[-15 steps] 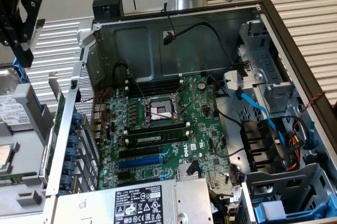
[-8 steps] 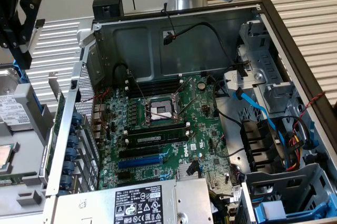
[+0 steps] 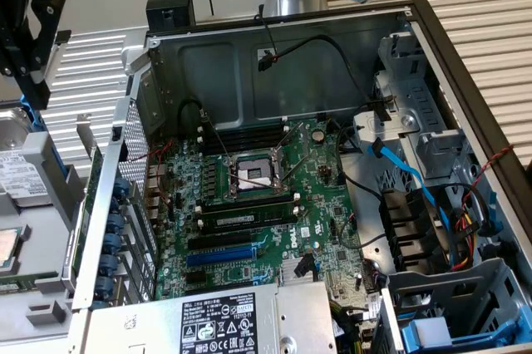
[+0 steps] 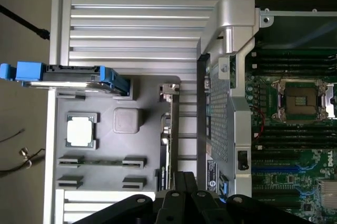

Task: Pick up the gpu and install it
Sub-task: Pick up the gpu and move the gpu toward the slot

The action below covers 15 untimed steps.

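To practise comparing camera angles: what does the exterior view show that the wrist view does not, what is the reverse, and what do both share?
Exterior view: the silver power supply box with a black-and-white label and the flat blue data cable.
Wrist view: the rounded grey square block and the beige tabletop with a thin black wire.
Both: the large green motherboard, its square metal processor socket and the silver square processor chip.
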### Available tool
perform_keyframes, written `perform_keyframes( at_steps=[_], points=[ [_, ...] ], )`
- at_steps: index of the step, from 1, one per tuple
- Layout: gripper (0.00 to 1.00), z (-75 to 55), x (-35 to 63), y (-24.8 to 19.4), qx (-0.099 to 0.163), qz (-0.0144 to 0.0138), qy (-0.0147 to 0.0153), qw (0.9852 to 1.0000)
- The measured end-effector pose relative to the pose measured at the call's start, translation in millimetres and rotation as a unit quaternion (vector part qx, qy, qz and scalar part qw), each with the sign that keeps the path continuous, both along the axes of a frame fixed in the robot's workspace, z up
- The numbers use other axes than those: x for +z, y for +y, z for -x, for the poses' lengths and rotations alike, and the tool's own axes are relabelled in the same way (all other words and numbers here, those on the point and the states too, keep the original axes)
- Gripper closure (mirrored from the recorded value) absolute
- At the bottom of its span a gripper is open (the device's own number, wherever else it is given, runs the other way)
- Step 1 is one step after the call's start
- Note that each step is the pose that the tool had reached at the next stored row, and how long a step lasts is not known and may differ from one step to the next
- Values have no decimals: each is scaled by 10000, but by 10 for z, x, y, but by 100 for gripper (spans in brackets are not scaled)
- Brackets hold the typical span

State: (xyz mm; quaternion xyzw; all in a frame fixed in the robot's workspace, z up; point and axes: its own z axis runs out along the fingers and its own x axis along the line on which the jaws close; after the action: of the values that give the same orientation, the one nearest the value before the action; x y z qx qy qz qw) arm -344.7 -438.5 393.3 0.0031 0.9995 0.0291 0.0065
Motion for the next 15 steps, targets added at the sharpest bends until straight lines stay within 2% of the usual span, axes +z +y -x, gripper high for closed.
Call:
perform_keyframes(
  at_steps=[3,9,15],
  points=[
    [89,4,-7,-7,0,1,1,10000],
    [89,79,-113,-52,0,0,0,10000],
    [89,141,-222,-177,0,0,0,10000]
  ],
)
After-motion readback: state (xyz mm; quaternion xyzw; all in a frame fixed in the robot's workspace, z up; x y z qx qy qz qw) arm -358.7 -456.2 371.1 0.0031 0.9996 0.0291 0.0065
